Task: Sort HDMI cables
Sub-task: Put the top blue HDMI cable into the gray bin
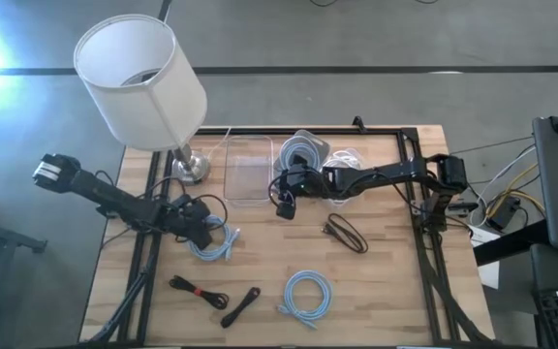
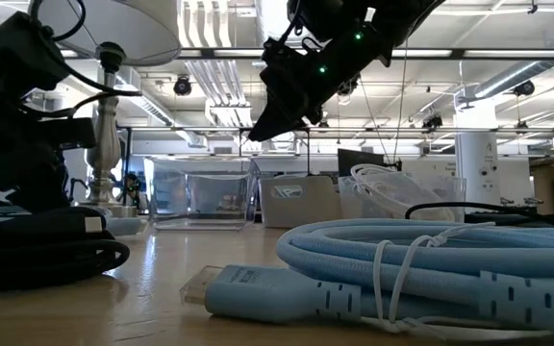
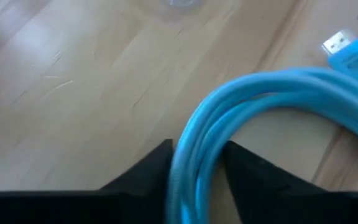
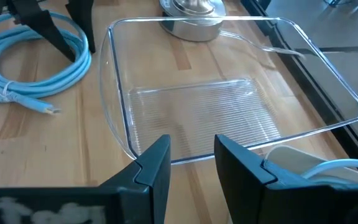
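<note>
At the far left of the table, the white-shaded lamp [image 1: 143, 82] is seen standing close to the working zone, its metal base [image 1: 190, 169] just beside the empty clear tub [image 1: 250, 170]. Just in front of the lamp base, the left gripper [image 1: 204, 229] is found low over a light blue coil [image 1: 213, 242]. In the left wrist view the strands of this coil [image 3: 241, 118] are straddled by the two dark fingers [image 3: 148, 171], which are spread with the cable between them and are not yet squeezed onto it. If only some strands are caught when the fingers are brought together, the coil may be dragged or dropped on the way to a tub. A wide lift may also be brought against the lamp.

Near the front edge, two black tied bundles [image 1: 198, 290] and a second light blue coil [image 1: 307, 294] are left lying loose, with a third black bundle [image 1: 345, 233] farther right.

The right gripper [image 1: 287, 201] is held in the air at the near edge of the empty tub [image 4: 229, 99], its fingers [image 4: 157, 165] parted and nothing between them. Behind it, a tub of light blue coils [image 1: 301, 153] and white coils [image 1: 345, 155] are already placed. Should both arms be moved to the empty tub together, a collision may be caused.
</note>
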